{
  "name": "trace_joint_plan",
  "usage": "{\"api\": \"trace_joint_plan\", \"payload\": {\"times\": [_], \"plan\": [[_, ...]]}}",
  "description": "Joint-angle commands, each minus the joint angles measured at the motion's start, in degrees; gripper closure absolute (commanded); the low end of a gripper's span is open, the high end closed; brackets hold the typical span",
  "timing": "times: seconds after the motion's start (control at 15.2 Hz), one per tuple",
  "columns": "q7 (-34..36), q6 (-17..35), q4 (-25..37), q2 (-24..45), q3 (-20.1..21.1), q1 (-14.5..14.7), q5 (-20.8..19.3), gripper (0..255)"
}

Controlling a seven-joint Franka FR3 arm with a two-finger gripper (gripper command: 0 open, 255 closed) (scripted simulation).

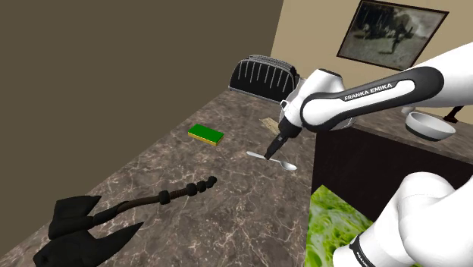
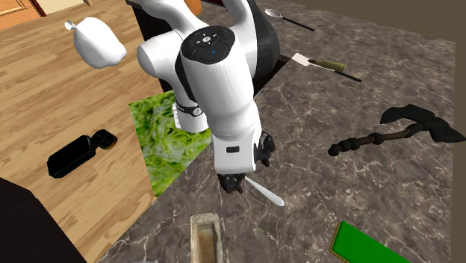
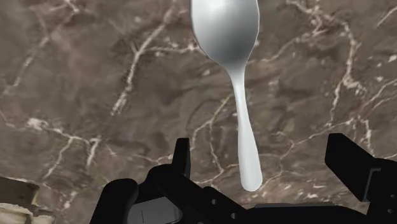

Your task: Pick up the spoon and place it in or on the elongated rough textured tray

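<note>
Marble counter [image 1: 189, 174] | one spoon [image 3: 238, 95], one tray [image 2: 205, 240] | spoon handle toward gripper [image 3: 259, 151], bowl away | fingers [image 3: 182, 158] apart, nothing held

On my shoulder feed I see a green block with a yellow edge [image 1: 206, 134] lying flat on the dark marbled counter [image 1: 151, 174]; a black axe [image 1: 91, 224] lies nearer the camera, well apart from the block; a black ribbed appliance [image 1: 261, 76] stands by the far wall; a white bowl [image 1: 430, 125] sits toward the shoulder view's right, below a framed picture [image 1: 390, 32].
</note>
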Motion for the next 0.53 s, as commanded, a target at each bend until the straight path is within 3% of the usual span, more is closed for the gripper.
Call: {"api": "trace_joint_plan", "payload": {"times": [0.0, 0.13, 0.46], "plan": [[-0.58, 2.24, -0.41, 1.76, -0.23, 0.74, 0.89, 0], [-1.45, 4.77, -0.70, 4.03, -0.63, 1.69, 2.17, 0], [-1.46, 4.77, -0.70, 4.03, -0.63, 1.68, 2.17, 0]]}}
